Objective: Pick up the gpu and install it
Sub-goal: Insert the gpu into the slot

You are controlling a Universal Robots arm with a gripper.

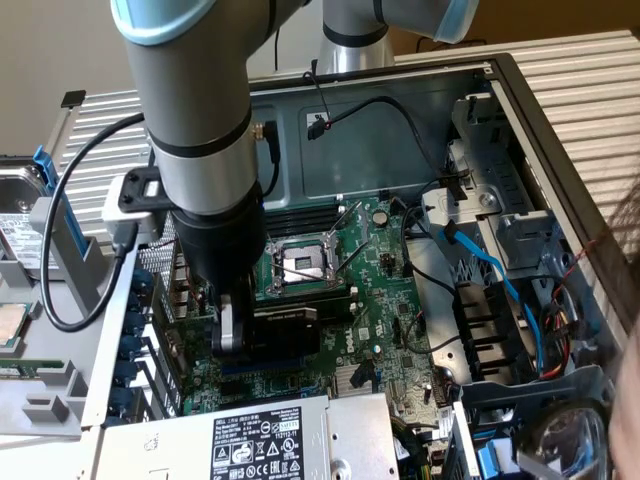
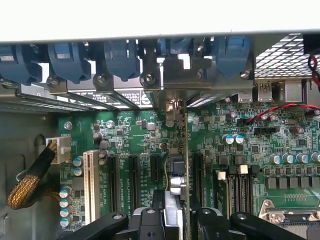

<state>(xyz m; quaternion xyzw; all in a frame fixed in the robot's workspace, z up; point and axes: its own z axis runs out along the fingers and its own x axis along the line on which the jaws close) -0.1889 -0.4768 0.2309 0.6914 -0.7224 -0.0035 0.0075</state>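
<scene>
We have the gripper [image 2: 179, 212] clamped on the gpu [image 2: 186, 150], which stands on edge between our fingers [image 2: 152, 220] over the motherboard [image 2: 260, 150]. Picking up looks done; whether the card sits fully in its slot we cannot tell.

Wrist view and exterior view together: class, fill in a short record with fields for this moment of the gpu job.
setting: open computer case with motherboard inside
gripper: lowered over the expansion slots, jaws closed on the gpu
gpu: held edge-on, upright above the motherboard, bracket end near the case's rear slot openings
seated: cannot tell
</scene>
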